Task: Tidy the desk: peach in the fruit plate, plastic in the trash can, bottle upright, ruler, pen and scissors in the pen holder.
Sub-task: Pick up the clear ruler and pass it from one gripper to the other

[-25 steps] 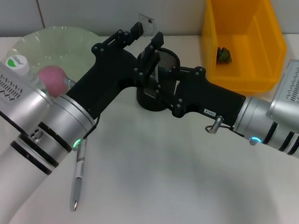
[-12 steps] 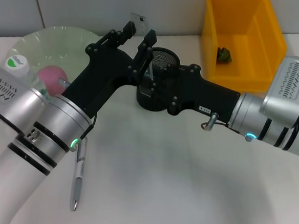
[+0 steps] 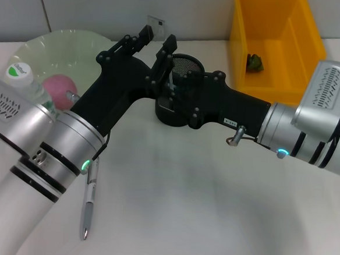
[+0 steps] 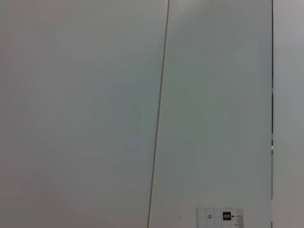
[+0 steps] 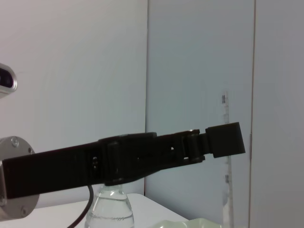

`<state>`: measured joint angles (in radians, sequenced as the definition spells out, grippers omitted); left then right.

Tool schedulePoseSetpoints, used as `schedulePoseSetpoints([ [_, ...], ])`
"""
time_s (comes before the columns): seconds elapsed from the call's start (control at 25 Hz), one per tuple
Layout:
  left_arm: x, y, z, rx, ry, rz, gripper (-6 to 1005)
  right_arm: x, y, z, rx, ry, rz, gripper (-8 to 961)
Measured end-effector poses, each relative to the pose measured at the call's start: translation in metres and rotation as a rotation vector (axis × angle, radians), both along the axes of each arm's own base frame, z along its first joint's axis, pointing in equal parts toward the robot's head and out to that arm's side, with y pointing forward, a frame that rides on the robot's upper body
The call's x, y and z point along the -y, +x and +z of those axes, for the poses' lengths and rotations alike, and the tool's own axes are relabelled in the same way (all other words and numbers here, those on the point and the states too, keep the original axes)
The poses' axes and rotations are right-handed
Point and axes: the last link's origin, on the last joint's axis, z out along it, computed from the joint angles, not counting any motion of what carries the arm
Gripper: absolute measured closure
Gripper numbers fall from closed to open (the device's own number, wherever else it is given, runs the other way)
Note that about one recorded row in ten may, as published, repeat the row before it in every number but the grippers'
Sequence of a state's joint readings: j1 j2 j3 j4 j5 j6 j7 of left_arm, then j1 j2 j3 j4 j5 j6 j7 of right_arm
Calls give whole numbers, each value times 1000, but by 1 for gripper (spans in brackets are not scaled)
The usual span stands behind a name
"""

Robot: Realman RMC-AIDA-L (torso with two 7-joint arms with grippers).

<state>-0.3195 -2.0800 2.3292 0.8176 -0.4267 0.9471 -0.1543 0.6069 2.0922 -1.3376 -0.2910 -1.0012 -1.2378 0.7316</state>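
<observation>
My left gripper (image 3: pixel 156 38) is shut on a clear ruler (image 3: pixel 157 21) and holds it upright just beyond the left rim of the black mesh pen holder (image 3: pixel 188 63). The ruler's end shows in the left wrist view (image 4: pixel 221 217). It also shows edge-on in the right wrist view (image 5: pixel 225 171). My right gripper (image 3: pixel 165 74) is at the near left side of the pen holder, partly hidden by the left arm. A pink peach (image 3: pixel 58 86) lies in the pale green plate (image 3: pixel 59 44). A bottle (image 3: pixel 19 73) stands upright by the plate. A pen (image 3: pixel 88 197) lies on the table under the left arm. The scissors are out of view.
A yellow bin (image 3: pixel 303 55) stands at the back right with a small green crumpled thing (image 3: pixel 255 62) inside. A grey wall runs behind the table. Both arms cross the middle of the table in front of the pen holder.
My left gripper has carried the ruler a little to the left. My right arm has slid a little to the left along the pen holder.
</observation>
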Motion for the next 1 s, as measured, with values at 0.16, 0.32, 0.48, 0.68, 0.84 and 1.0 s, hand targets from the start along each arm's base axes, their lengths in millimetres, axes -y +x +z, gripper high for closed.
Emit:
schedulePoseSetpoints([
  [0.16,1,0,0,2,4,-1,594,0,0,0,-3,1,-1,683],
  [0.32,3,2,1,9,10,-16,593,-3,-1,1,-16,6,-13,704],
  [0.48,4,2,-1,5,3,-19,593,-2,-2,-2,-10,-6,-9,725],
  [0.68,2,1,-1,10,4,-10,593,-1,-4,-4,-2,-17,2,750],
  [0.84,3,1,-1,12,1,-8,592,-2,-4,-3,-9,-12,-4,753],
  [1.0,4,1,-2,11,-3,-9,592,-2,-3,-2,-18,-5,-11,798],
])
